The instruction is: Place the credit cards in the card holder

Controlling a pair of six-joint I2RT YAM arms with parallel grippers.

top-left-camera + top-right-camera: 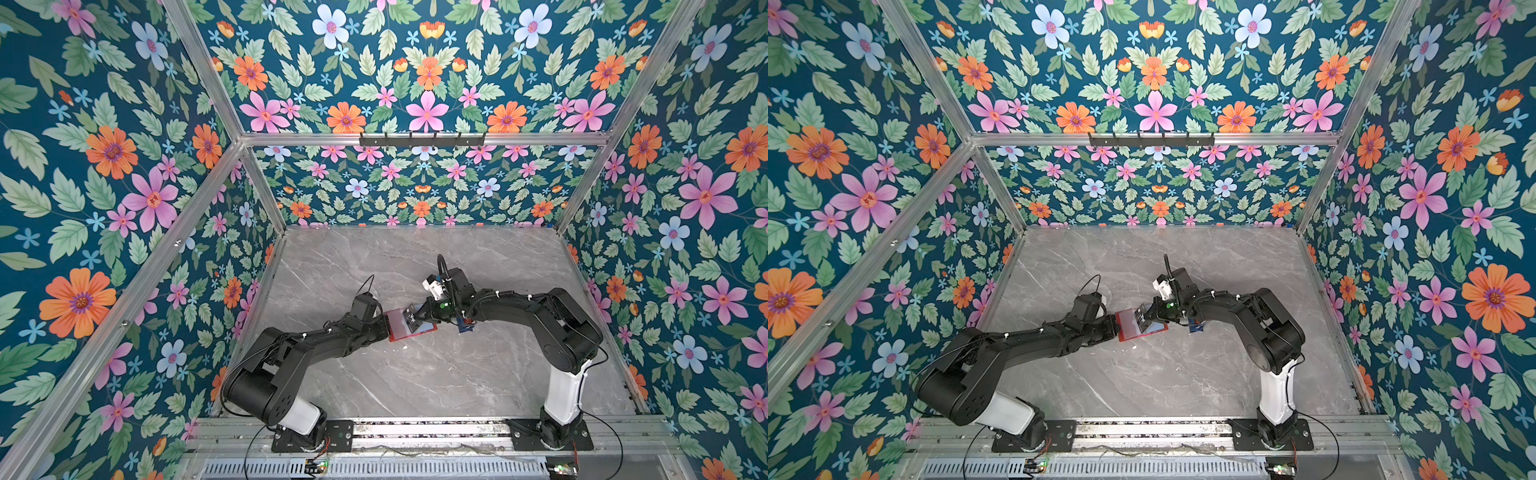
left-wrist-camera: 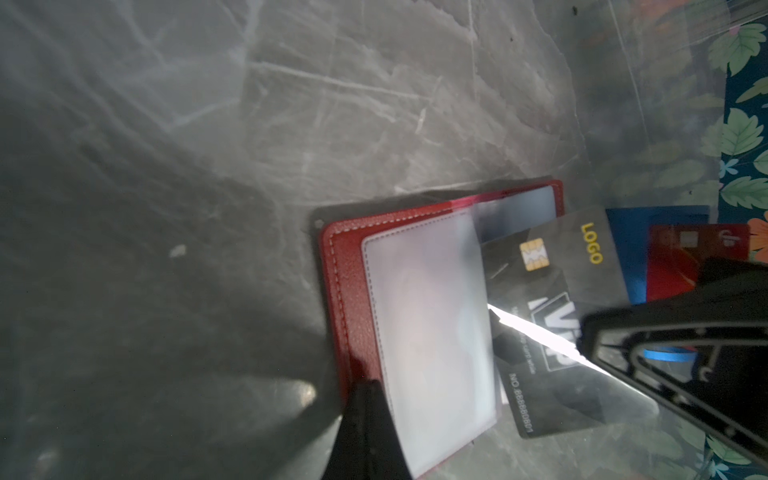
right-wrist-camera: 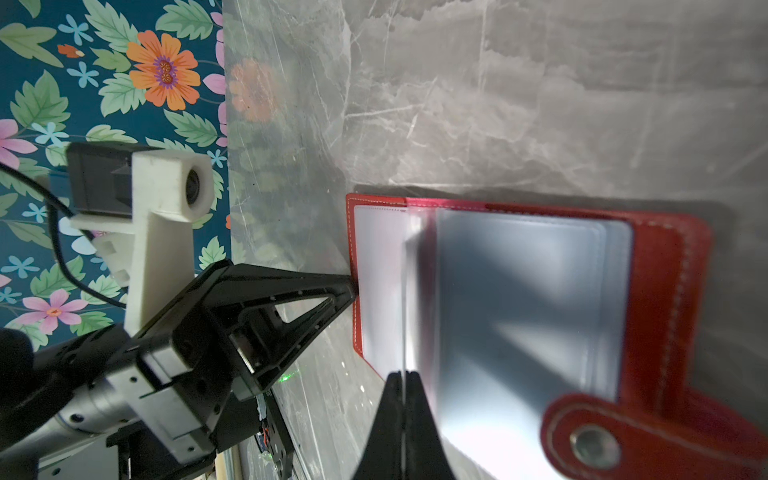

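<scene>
Dark card [image 2: 582,282] looks thin, stiff and slippery, pinched at one edge by right gripper [image 3: 403,380]; left gripper [image 2: 365,388], jaws pressed together, pins the limp-sleeved card holder [image 3: 665,291].

Red wallet [image 2: 345,266] is lying open and flat, pale sleeves up, snap tab sticking out. Dark VIP card [image 2: 561,266] sits tilted, one edge at the sleeves. Red card [image 2: 681,262] lies flat just past it.

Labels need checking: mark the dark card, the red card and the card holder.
dark card [image 2: 557,286]: left wrist view, middle of its printed face.
red card [image 2: 677,266]: left wrist view, its bare red face.
card holder [image 3: 665,291]: right wrist view, its red leather cover.
</scene>
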